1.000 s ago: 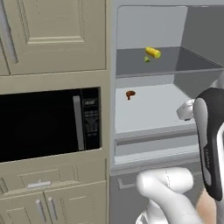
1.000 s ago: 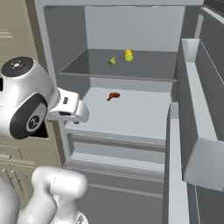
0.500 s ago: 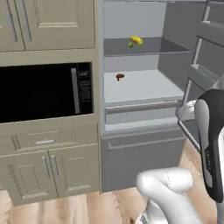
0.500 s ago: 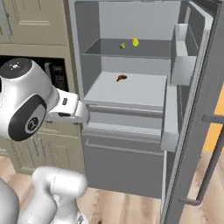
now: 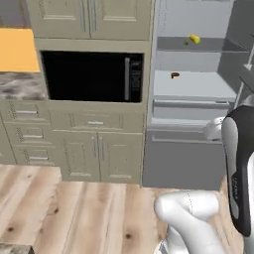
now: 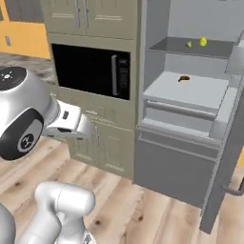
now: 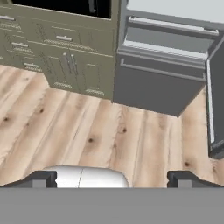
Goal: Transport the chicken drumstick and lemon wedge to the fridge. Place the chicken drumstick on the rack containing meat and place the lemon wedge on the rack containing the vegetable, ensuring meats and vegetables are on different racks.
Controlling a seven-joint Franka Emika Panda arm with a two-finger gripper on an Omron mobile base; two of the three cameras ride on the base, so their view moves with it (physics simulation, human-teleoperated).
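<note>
While fridge (image 6: 186, 138) stands open, no readable writing anywhere.

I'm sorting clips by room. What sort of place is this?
A rendered home kitchen, most likely: an open fridge holding food, a built-in microwave among cabinets, and a wood floor.

A black microwave (image 5: 92, 77) sits in the wall of tan cabinets (image 5: 89, 149). Above the microwave are two cabinet doors (image 5: 92, 17). Below it are a drawer and two cabinet doors. A wooden floor (image 7: 87, 140) lies under the cabinets. Left of the microwave is an orange wall (image 5: 17, 49).
</note>
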